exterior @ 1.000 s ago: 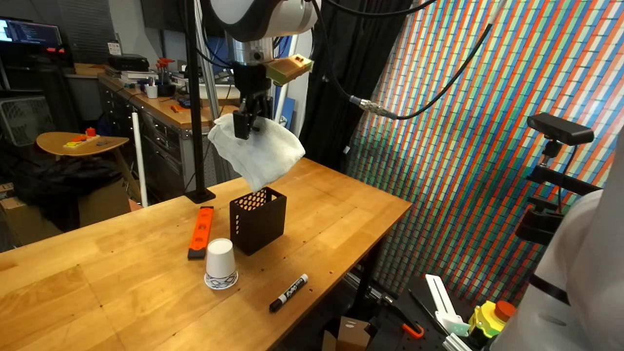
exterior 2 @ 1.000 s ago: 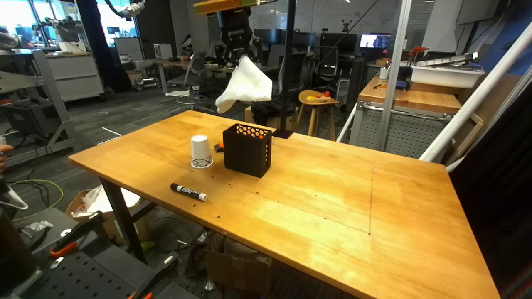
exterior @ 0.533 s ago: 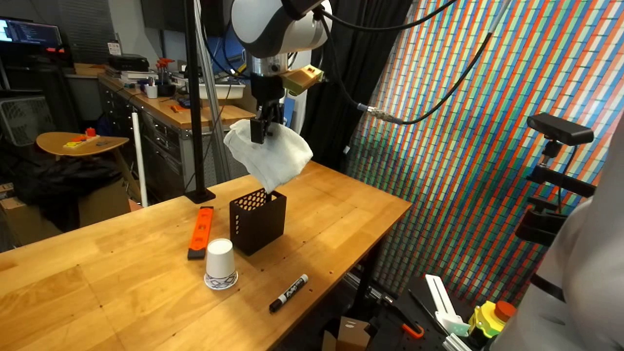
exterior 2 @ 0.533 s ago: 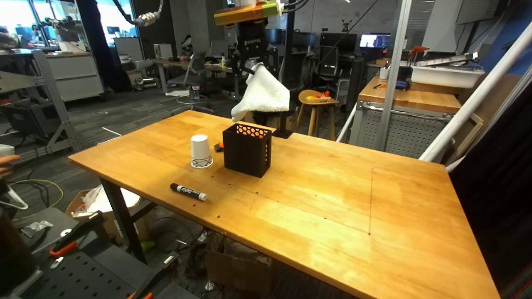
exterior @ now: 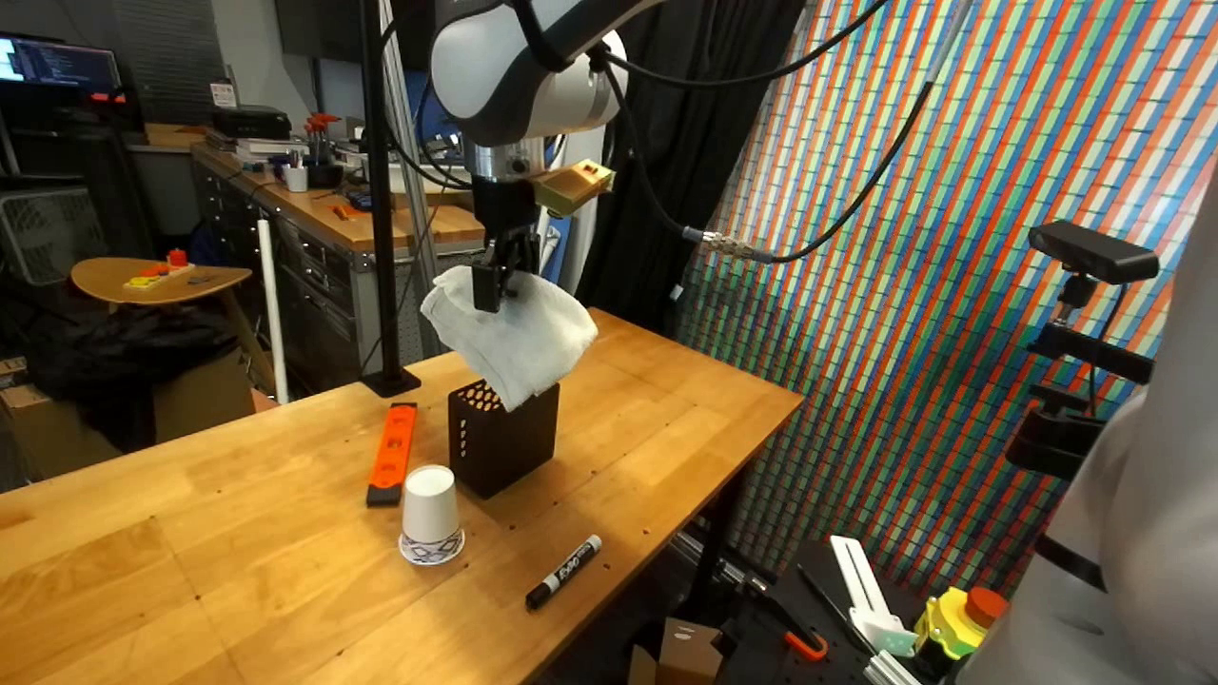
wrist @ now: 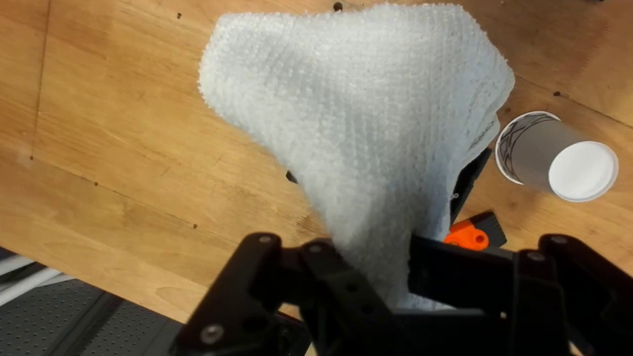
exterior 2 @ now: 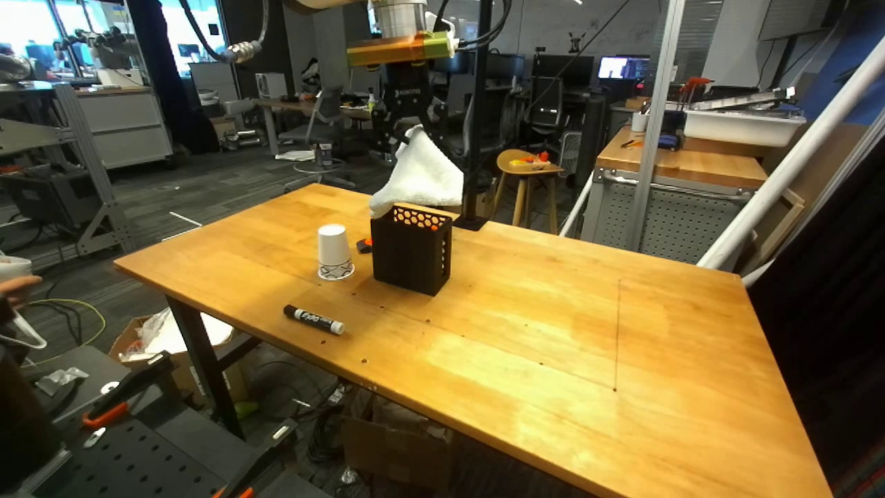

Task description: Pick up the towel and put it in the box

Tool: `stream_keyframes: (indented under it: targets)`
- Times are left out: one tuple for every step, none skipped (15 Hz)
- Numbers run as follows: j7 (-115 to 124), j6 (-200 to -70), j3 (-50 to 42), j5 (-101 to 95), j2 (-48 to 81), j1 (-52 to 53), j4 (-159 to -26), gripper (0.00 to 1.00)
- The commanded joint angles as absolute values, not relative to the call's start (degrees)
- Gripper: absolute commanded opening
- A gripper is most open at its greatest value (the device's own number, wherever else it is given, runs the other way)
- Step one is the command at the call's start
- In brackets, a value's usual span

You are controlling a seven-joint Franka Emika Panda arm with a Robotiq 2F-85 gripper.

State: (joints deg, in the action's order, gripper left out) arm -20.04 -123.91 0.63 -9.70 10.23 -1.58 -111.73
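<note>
The white towel [exterior: 519, 347] hangs in a loose drape from my gripper [exterior: 495, 297], whose fingers pinch its upper part. Below it the black mesh-sided box [exterior: 504, 442] stands upright on the table. In an exterior view the lowest towel corner covers part of the box's rim; in an exterior view the towel's lower edge [exterior 2: 423, 176] lies level with the top of the box [exterior 2: 408, 256]. Whether they touch, I cannot tell. In the wrist view the towel [wrist: 366, 123] spreads beyond the gripper [wrist: 406, 269] and hides most of the box [wrist: 467, 185].
An orange level [exterior: 392, 452] lies beside the box. An upside-down white paper cup [exterior: 430, 514] stands close by, and a marker [exterior: 563, 573] lies towards the table's edge. A black post [exterior: 381, 238] rises from the table behind the level. A person's hand [exterior 2: 17, 285] shows at far left.
The gripper has come down with the towel in its grasp, shifting sideways and then partly back. The towel now overlaps the box's top in an exterior view. Box, cup and marker have not moved.
</note>
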Motion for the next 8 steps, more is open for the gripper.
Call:
stream_keyframes:
  targets:
    - [-19.38,-126.78,0.31,-7.94,11.23,-2.15,-111.74,0.0]
    - [-19.08,-127.37,0.2,-7.88,11.65,-2.29,-111.7,0.0]
    - [-19.0,-128.2,0.15,-7.67,12.07,-2.47,-111.75,0.0]
    - [-18.66,-128.96,0.07,-7.81,12.63,-2.57,-111.77,0.01]
    - [-18.5,-129.95,0.05,-7.76,13.38,-2.7,-111.75,0.01]
    - [-18.45,-131.02,0.04,-7.72,14.13,-2.77,-111.72,0.0]
    - [-18.21,-131.99,0.01,-8.06,14.9,-2.74,-111.68,0.0]
    - [-17.9,-133.07,0.0,-8.32,15.78,-2.7,-111.6,0.0]
